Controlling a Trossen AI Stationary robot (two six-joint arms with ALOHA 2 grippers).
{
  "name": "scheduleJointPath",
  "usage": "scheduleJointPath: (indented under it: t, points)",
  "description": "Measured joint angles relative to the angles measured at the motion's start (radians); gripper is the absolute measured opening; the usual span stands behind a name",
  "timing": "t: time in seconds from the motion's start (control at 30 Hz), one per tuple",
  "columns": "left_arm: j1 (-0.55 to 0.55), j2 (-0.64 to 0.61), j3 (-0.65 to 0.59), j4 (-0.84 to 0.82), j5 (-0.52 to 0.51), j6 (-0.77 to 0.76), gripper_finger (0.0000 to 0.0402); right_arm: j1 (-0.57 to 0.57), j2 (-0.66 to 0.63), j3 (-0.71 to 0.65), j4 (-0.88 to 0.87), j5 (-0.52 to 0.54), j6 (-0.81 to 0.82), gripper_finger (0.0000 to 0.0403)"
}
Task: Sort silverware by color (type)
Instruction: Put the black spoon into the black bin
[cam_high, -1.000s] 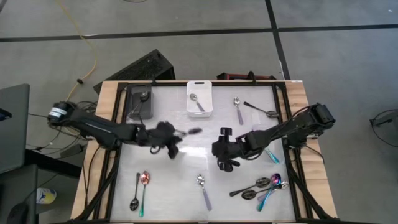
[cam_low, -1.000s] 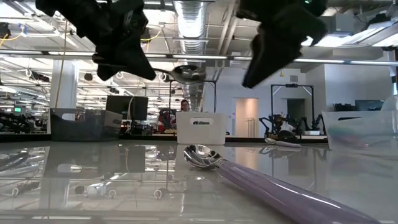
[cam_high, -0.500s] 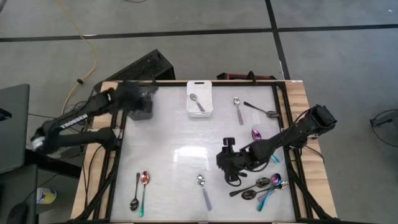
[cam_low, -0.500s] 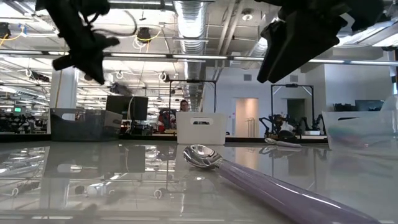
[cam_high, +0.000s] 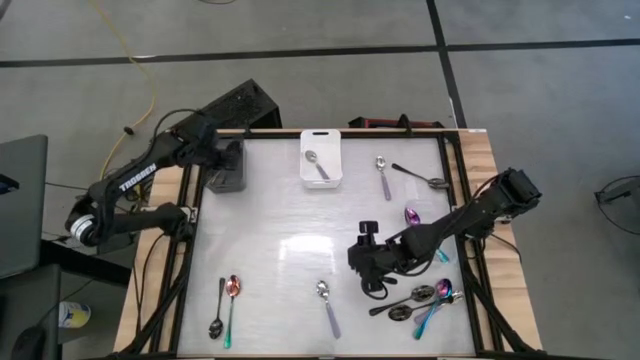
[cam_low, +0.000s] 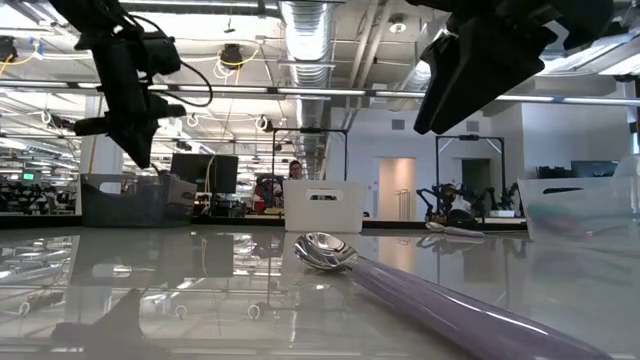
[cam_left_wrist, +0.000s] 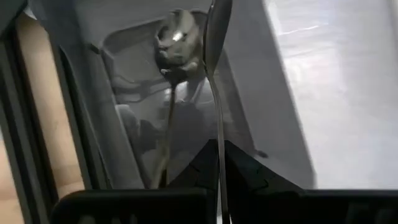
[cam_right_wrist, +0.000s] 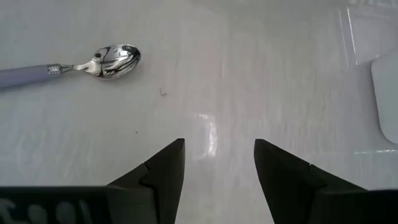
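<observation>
My left gripper (cam_high: 220, 160) hangs over the dark bin (cam_high: 226, 178) at the table's far left corner, shut on a dark spoon (cam_left_wrist: 214, 37). A second dark spoon (cam_left_wrist: 177, 46) lies in that bin. My right gripper (cam_high: 368, 272) is open above the table's middle-right and touches nothing. In its wrist view a silver spoon with a lilac handle (cam_right_wrist: 115, 60) lies flat ahead of it. A white bin (cam_high: 321, 158) holds a silver spoon. Rainbow, black and silver spoons lie in a cluster (cam_high: 420, 300) at the near right. My left gripper (cam_left_wrist: 217, 146) pinches the dark spoon by its slim handle (cam_left_wrist: 219, 134) between the two fingers. The spoon runs on ahead in line with the fingers, and its bowl (cam_left_wrist: 216, 28) stands lifted clear over the dark bin's inside.
More spoons lie flat on the table: a rainbow and a black one (cam_high: 225, 305) at the near left, a silver one (cam_high: 327, 305) near the middle, a silver (cam_high: 383, 175), a black (cam_high: 420, 177) and a rainbow one (cam_high: 412, 216) on the right. A black frame (cam_high: 190, 250) rims the table.
My left arm has swung from the table's middle to the far left corner and carried the dark spoon over the dark bin. My right gripper has moved a little toward the near edge, staying open, and then held still.
</observation>
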Motion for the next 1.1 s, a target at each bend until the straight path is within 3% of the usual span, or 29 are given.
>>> scheduleJointPath:
  t: [0.27, 0.5, 0.9, 1.1]
  points:
    - [-0.005, 0.064, -0.001, 0.097, -0.012, -0.01, 0.0, -0.012, 0.0, 0.0, 0.0, -0.001, 0.003, 0.0214]
    - [-0.005, 0.11, -0.001, 0.089, -0.031, 0.003, 0.001, -0.01, 0.0, 0.0, -0.008, -0.003, 0.009, 0.0214]
    - [-0.005, 0.111, 0.015, 0.094, -0.083, 0.047, 0.0126, -0.01, 0.0, 0.0, -0.014, -0.003, 0.01, 0.0214]
    - [-0.008, 0.111, 0.127, 0.054, -0.085, 0.045, 0.015, -0.01, 0.0, 0.0, -0.032, -0.003, 0.029, 0.0214]
